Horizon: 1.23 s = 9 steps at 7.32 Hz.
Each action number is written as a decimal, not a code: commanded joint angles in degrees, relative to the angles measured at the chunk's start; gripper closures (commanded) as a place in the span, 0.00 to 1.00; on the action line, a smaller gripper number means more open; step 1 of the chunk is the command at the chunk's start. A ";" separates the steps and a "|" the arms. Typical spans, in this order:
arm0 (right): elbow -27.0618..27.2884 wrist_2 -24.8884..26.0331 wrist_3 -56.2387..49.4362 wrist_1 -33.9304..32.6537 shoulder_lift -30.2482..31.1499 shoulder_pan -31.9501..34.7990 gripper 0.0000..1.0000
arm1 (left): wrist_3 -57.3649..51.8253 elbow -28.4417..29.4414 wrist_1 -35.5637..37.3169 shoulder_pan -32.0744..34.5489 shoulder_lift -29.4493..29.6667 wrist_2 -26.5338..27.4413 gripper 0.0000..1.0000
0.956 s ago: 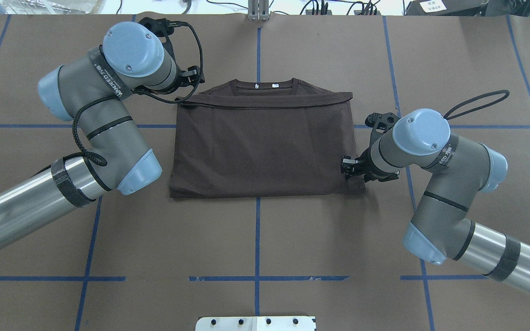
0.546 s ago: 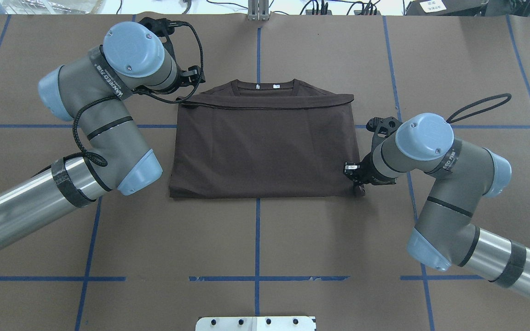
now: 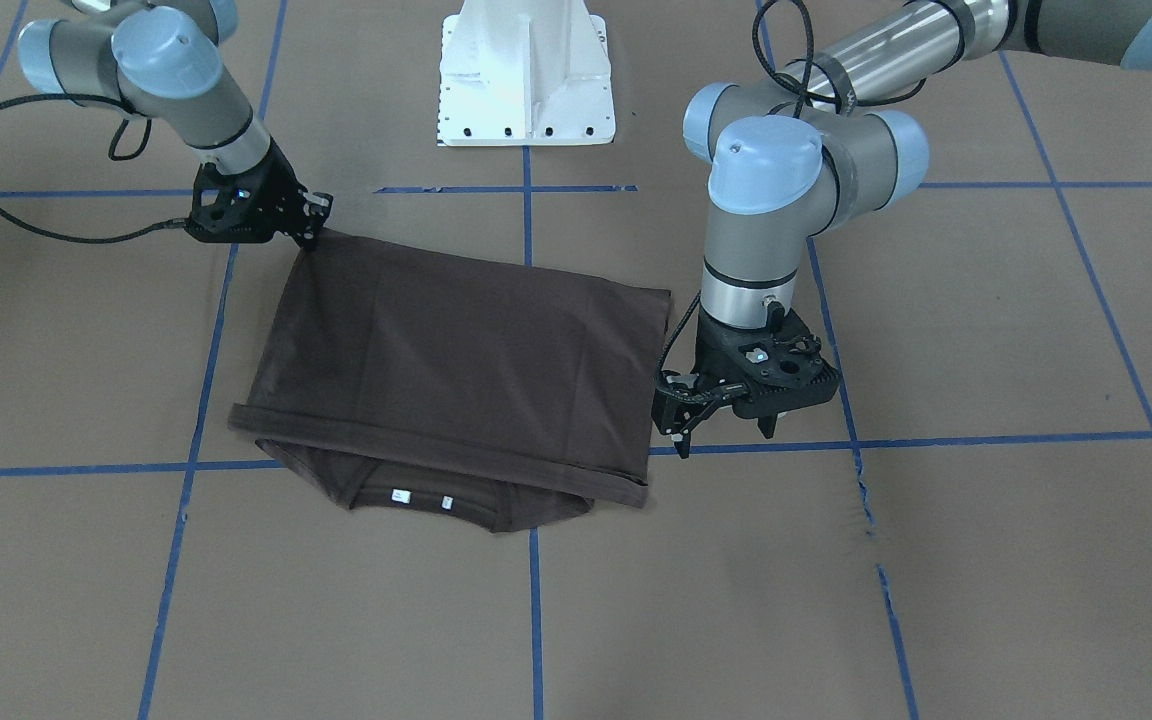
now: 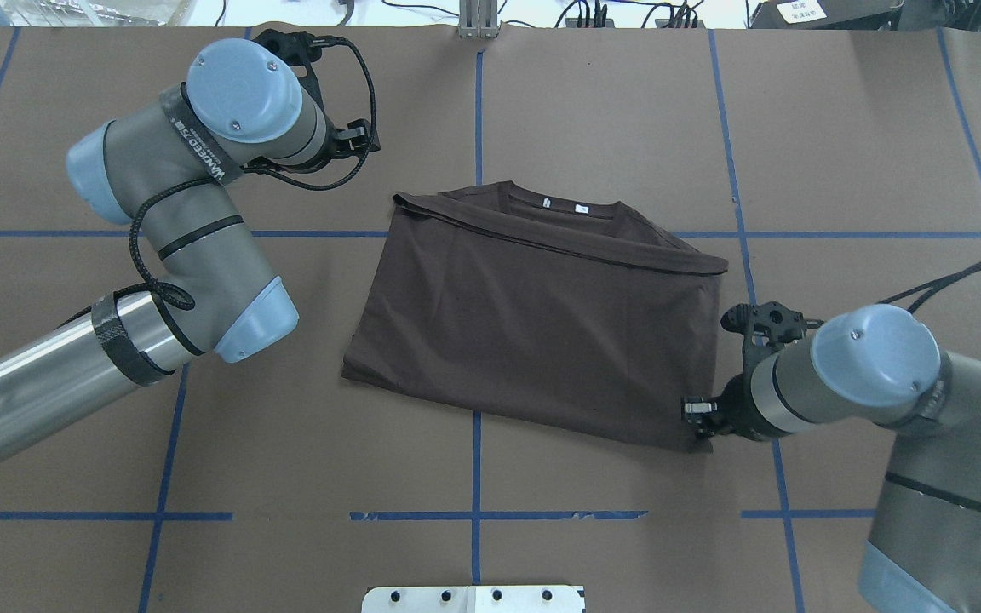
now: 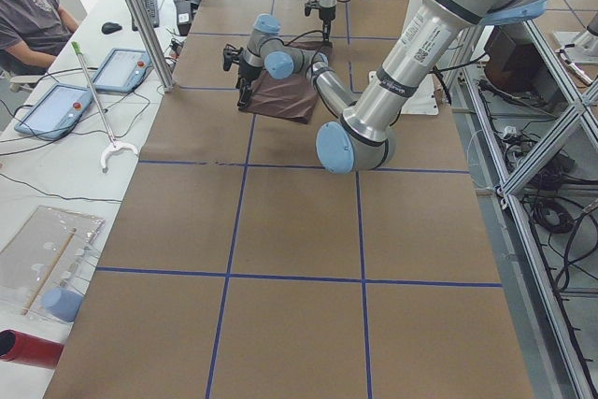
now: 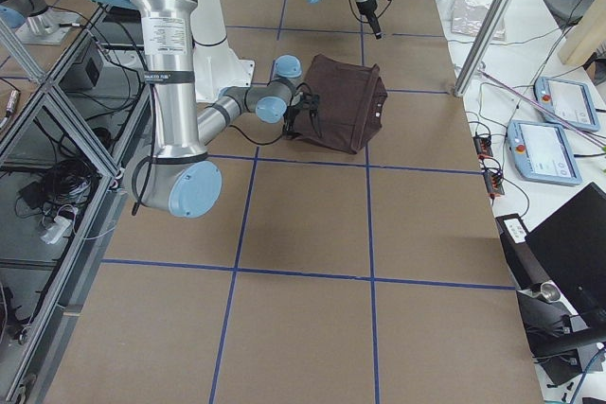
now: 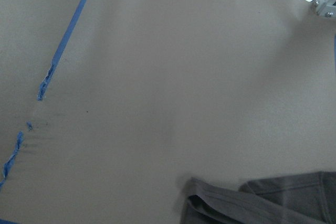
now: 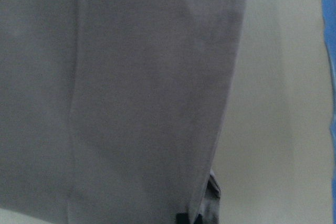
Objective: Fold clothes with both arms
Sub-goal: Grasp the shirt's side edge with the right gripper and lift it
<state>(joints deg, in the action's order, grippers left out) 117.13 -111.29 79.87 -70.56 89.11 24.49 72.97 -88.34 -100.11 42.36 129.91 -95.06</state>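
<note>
The dark brown folded T-shirt [image 4: 533, 323] lies skewed on the brown table, with its collar and white neck tag [image 4: 578, 208] on the far side. My right gripper [image 4: 697, 421] is shut on the shirt's near right corner; in the front-facing view this right gripper [image 3: 311, 228] pulls that corner of the shirt [image 3: 466, 360] taut. My left gripper [image 3: 723, 432] stands open and empty just off the shirt's far left corner. In the overhead view the left gripper [image 4: 364, 140] is apart from the cloth. The left wrist view shows only a shirt edge [image 7: 262, 203].
The white pedestal base [image 3: 526, 70] stands at the robot's side of the table. Blue tape lines [image 4: 475, 111] cross the brown paper. Tablets [image 5: 117, 67] and a seated person [image 5: 28, 7] are beyond the far table edge.
My right gripper has dragged the shirt's near right corner to the right and toward the robot. The whole shirt slid and turned with it, away from the left gripper, which stayed put.
</note>
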 commanded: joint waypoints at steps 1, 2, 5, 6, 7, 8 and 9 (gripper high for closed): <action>9.84 -0.07 8.06 0.07 7.03 -11.24 1.00 | 0.07 -3.05 0.00 -0.17 -1.41 0.05 0.00; 12.48 0.02 13.42 0.07 7.91 -17.22 1.00 | 0.07 -4.72 0.96 -0.34 -1.50 0.05 0.00; 14.96 0.72 16.90 0.16 7.57 -18.89 0.00 | 0.07 -7.19 2.37 -3.31 -2.56 -0.39 0.00; 15.58 0.55 17.07 0.68 7.57 -12.94 0.00 | 1.81 -8.77 4.03 -7.25 -2.91 -0.56 0.00; 15.32 0.72 16.90 0.68 6.96 -8.62 0.00 | 8.61 -10.26 5.09 -11.55 -4.13 -1.96 0.00; 15.23 0.55 16.38 0.68 5.04 -3.53 0.00 | 14.86 -11.93 5.88 -14.90 -5.19 -2.49 0.01; 14.80 0.20 16.46 0.60 2.59 -0.43 0.00 | 19.27 -12.29 7.45 -18.68 -5.72 -2.33 0.03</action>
<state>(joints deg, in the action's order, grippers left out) 132.27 -110.79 96.45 -69.92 94.22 19.30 86.02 -99.55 -94.27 28.26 125.11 -97.16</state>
